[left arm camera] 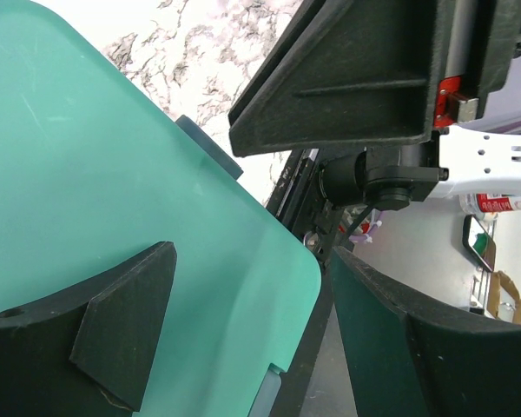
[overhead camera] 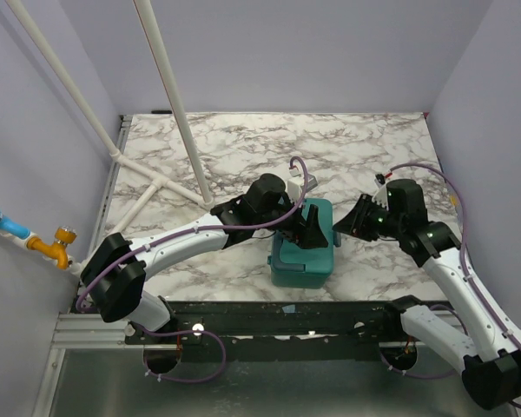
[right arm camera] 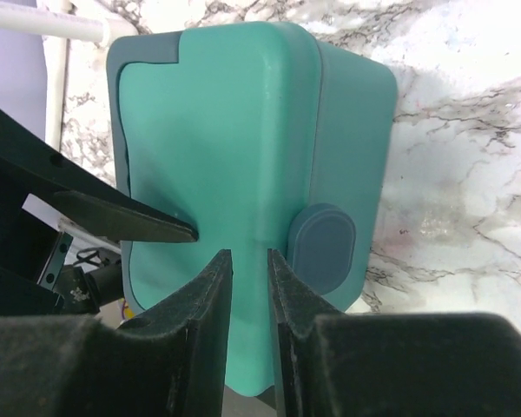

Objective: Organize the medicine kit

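Note:
The medicine kit (overhead camera: 300, 261) is a teal box with its lid down, standing near the table's front edge. It fills the left wrist view (left arm camera: 113, 156) and the right wrist view (right arm camera: 234, 113), where a grey-blue latch (right arm camera: 323, 246) shows on its side. My left gripper (overhead camera: 311, 228) hangs open over the kit's far right part. One of its fingers (left arm camera: 113, 330) lies over the lid and the other is past the box's edge (left arm camera: 253, 261). My right gripper (overhead camera: 347, 224) is just right of the kit, jaws a narrow gap apart (right arm camera: 250, 256) with nothing between them.
White pipes (overhead camera: 169, 95) slant across the back left of the marble table (overhead camera: 243, 156). A black rail (overhead camera: 286, 317) runs along the front edge just in front of the kit. Purple walls close in on the left, back and right.

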{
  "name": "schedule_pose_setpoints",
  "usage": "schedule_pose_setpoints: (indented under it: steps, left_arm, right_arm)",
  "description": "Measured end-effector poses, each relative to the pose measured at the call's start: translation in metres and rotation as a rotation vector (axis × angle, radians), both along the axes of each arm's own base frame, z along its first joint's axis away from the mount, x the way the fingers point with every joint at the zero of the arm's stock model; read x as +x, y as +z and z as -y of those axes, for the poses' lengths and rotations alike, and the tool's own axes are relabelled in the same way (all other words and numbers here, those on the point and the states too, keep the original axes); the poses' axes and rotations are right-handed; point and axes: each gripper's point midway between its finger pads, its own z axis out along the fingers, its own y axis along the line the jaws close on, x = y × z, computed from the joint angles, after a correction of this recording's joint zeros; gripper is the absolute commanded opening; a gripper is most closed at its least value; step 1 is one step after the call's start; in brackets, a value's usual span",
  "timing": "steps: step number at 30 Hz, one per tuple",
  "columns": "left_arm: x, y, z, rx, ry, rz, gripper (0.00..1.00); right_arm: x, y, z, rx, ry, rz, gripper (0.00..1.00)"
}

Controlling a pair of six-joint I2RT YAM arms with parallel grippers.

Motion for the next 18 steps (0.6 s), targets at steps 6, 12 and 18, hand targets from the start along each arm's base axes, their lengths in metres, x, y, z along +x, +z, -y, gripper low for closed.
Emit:
schedule_pose_setpoints:
  steps: [6, 12, 18]
  left_arm:
    - [0.0, 0.0, 0.0, 0.001, -0.002, 0.002, 0.75]
    - [-0.001, 0.0, 0.0, 0.0, -0.002, 0.004, 0.75]
    - [-0.001, 0.0, 0.0, 0.001, -0.004, 0.007, 0.75]
  right_arm:
    - [0.001, 0.006, 0.007, -0.015, -0.037, 0.041, 0.25]
    - [-0.002, -0.014, 0.011, -0.037, -0.058, -0.005, 0.24]
    - [-0.005, -0.028, 0.011, -0.038, -0.066, -0.046, 0.22]
